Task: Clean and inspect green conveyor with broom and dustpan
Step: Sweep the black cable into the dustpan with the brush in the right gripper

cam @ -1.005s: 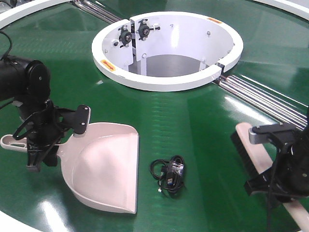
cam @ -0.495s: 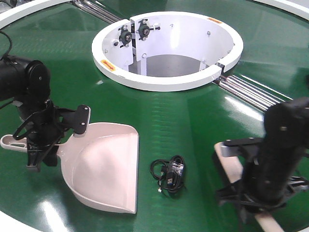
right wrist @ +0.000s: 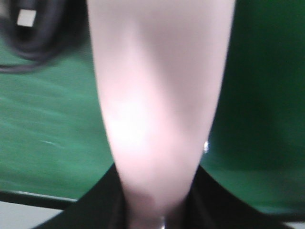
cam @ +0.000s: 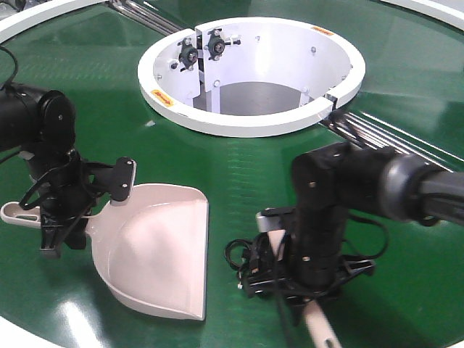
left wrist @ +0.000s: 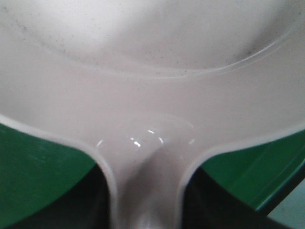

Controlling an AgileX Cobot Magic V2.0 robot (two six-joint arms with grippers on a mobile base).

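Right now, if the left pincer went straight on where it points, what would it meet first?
The left pincer is shut on the dustpan handle, pointing into the pan. Beyond its open edge, the black cable probably comes first.

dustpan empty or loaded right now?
Empty: the dustpan shows a bare inside, only faint specks in the left wrist view. The black cable lies outside it on the green conveyor.

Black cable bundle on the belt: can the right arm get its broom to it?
Probably yes: the broom it holds sits right beside the cable bundle, with nothing visible between them.
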